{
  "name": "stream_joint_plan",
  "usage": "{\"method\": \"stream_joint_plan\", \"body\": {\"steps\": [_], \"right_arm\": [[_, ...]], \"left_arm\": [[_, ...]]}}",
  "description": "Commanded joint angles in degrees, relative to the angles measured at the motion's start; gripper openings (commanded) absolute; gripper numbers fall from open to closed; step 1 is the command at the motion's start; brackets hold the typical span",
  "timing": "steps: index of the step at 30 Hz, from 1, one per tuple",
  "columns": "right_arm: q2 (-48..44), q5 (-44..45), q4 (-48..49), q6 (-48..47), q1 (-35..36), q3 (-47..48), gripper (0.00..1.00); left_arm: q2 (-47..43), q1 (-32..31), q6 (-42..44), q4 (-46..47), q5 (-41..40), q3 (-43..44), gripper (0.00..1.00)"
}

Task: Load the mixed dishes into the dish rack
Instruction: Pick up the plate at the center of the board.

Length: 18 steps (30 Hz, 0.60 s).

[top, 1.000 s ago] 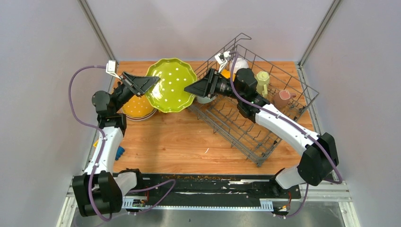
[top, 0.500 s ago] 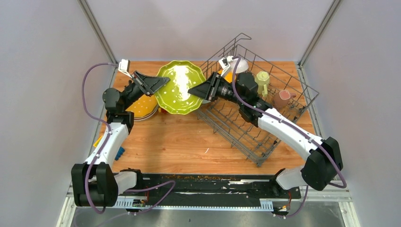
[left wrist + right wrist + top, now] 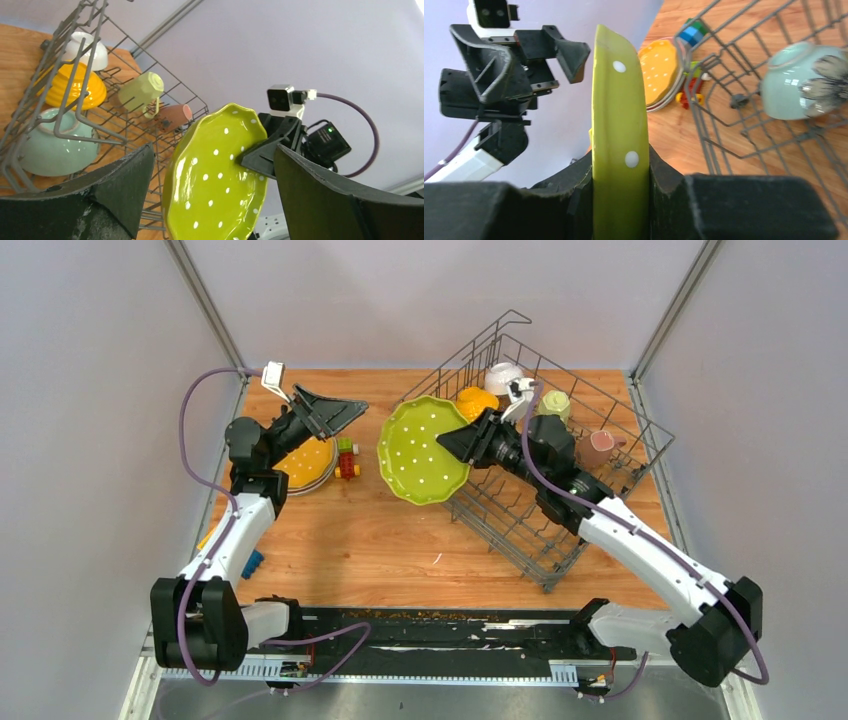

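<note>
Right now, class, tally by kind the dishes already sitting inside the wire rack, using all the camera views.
Bowls: 3 (white bowl, yellow bowl, teal bowl)
Mugs: 2 (pale-green mug, pink mug)
Total: 5

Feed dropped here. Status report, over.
Left gripper open, empty. Right gripper shut on lime-green plate, held on edge beside dish rack. Rack's side wall yet to clear.
</note>
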Motion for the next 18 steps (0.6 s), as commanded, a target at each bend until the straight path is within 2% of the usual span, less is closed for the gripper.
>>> {"method": "stream_joint_plan", "body": {"steps": [1,10,18], "right_arm": [[-8.6,10.2,4.2,-3.3,-0.1,1.1,0.00],[-17.7,23.2,-2.1,-7.9,-0.2,-0.5,0.00],[-18.2,37.1,-15.4,-13.4,-0.4,4.4,0.00]], "left_arm": [[-0.5,-0.2,5.7,-4.4,-0.1,2.7,0.97],[-0.5,-0.2,8.3,-8.5,-0.5,3.3,1.00],[-1.6,-0.2,12.9,-15.4,-1.0,4.6,1.00]]}}
